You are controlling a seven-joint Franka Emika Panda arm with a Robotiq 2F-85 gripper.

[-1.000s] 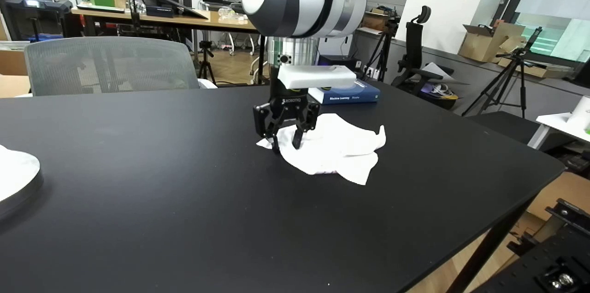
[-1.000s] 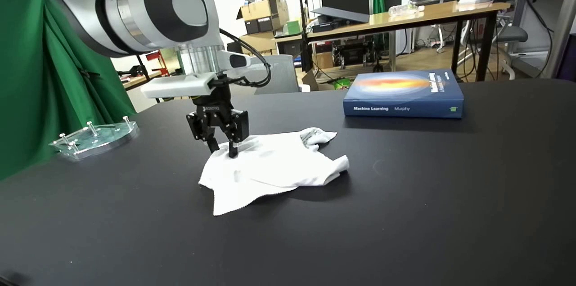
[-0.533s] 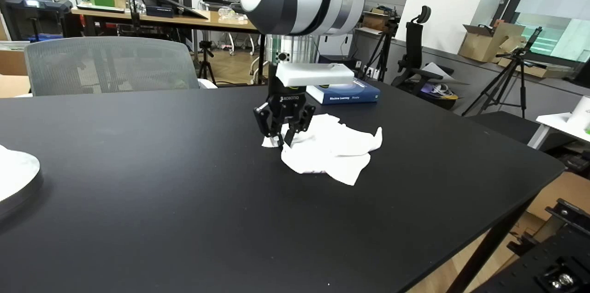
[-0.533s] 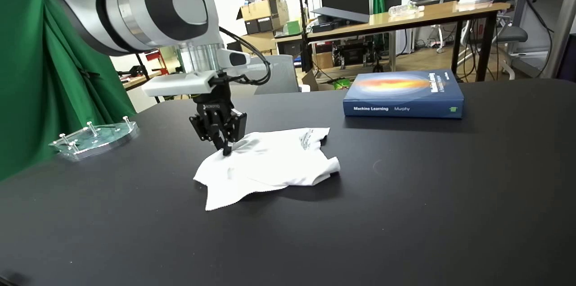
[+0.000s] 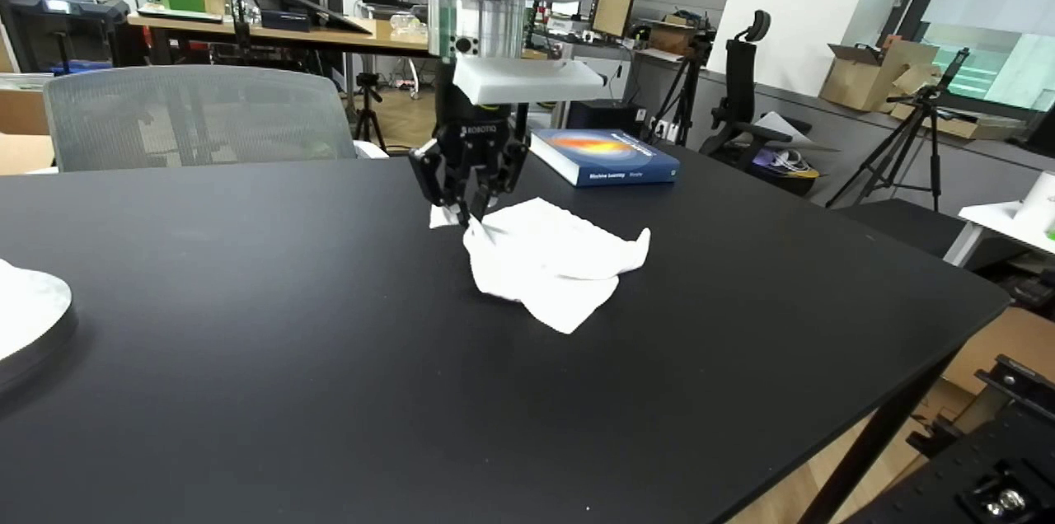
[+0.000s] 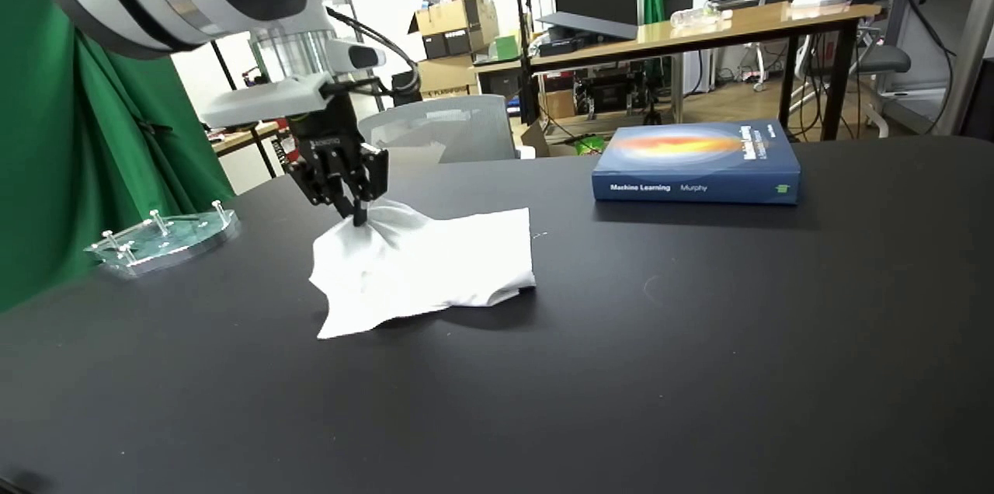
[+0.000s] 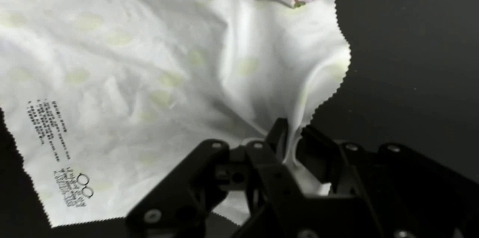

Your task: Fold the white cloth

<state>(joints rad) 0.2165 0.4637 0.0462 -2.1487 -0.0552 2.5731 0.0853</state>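
I find the gripper [image 7: 295, 139] clamped, with a raised ridge of the white cloth [image 7: 168, 92] nipped between its fingertips [image 7: 316, 152]. The hold sits beside the wavy-cut border at the right of the wrist view; more cloth shows beneath the gripper.

Governing relation: in the wrist view the bulk of the cloth lies left of the grip and up the frame. In both exterior views it spreads rightward and toward the camera, mostly resting on the black tabletop [image 5: 330, 359]. The printed corner [image 7: 61, 200] is well apart from the grip, at lower left in the wrist view. I cannot certify a long axis (the wrist view crops the upper part, and the exterior views foreshorten the sheet).

In my judgement this is early in the fold, with one border in hand. The move should carry it over the cloth, leftward in the wrist view. Noted risk: dragging the sheet instead of doubling it.

Surroundings: the blue book [image 6: 691, 160] lies beyond and to the right, apart from the cloth; the clear plate [image 6: 167, 241], in an exterior view, lies left, also apart. The far table edge [image 5: 247, 171] runs behind the gripper; I would work toward the camera side.
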